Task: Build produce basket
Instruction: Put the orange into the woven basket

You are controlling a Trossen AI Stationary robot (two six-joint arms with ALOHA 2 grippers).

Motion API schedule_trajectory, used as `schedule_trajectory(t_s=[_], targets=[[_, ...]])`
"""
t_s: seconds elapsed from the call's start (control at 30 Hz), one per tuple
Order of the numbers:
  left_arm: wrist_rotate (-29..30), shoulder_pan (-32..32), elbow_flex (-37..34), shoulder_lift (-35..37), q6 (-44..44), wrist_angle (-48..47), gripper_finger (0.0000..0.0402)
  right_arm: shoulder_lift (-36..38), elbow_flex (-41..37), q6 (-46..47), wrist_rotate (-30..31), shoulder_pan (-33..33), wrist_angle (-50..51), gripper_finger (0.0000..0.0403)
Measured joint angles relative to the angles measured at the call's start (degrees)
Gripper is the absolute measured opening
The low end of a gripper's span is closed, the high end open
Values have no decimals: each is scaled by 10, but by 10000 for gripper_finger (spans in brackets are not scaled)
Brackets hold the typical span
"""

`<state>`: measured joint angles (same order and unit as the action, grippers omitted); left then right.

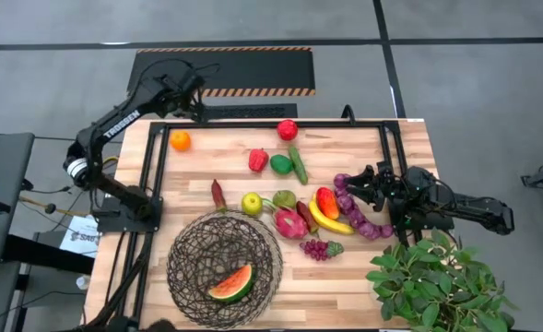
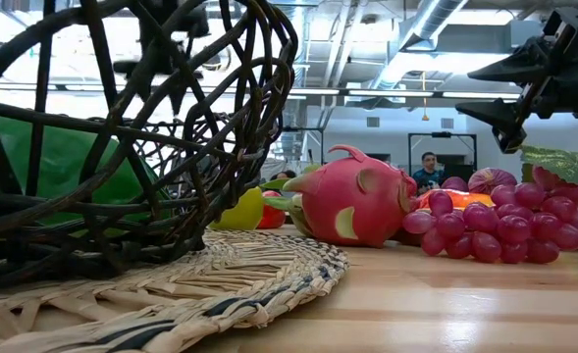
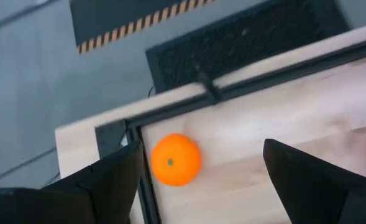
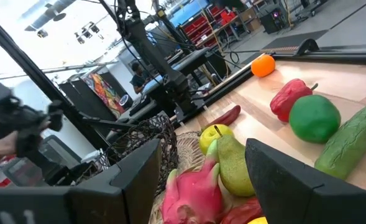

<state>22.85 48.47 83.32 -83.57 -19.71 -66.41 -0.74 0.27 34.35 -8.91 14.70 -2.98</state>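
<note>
The dark woven wire basket (image 1: 223, 261) sits on a round straw mat (image 2: 220, 279) near the table's near edge, with a watermelon slice (image 1: 232, 284) in it. The other produce lies mid-table: pink dragonfruit (image 1: 289, 222), banana (image 1: 326, 221), purple grapes (image 1: 319, 248), yellow apple (image 1: 251, 203), pear (image 4: 232, 165), red pepper (image 1: 258, 160), cucumber (image 1: 298, 164), red apple (image 1: 288, 129). An orange (image 1: 180, 140) lies at the far left corner. My left gripper (image 1: 197, 108) hovers open above the orange (image 3: 175, 160). My right gripper (image 1: 353, 184) hangs open above the produce, off the table (image 2: 524, 93).
A leafy green plant (image 1: 437, 277) stands at the near right corner, close under the right arm. A black metal frame (image 1: 253, 123) runs along the table's far and left edges. A string of purple onions (image 1: 359, 217) lies beside the banana. A person stands in the room behind (image 2: 428, 169).
</note>
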Motion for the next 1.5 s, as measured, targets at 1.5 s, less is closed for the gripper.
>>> schedule_trajectory(t_s=[1.5], targets=[[-109,109,-235,-91,-100,201,319,0,0,-34,0,0,0,255]])
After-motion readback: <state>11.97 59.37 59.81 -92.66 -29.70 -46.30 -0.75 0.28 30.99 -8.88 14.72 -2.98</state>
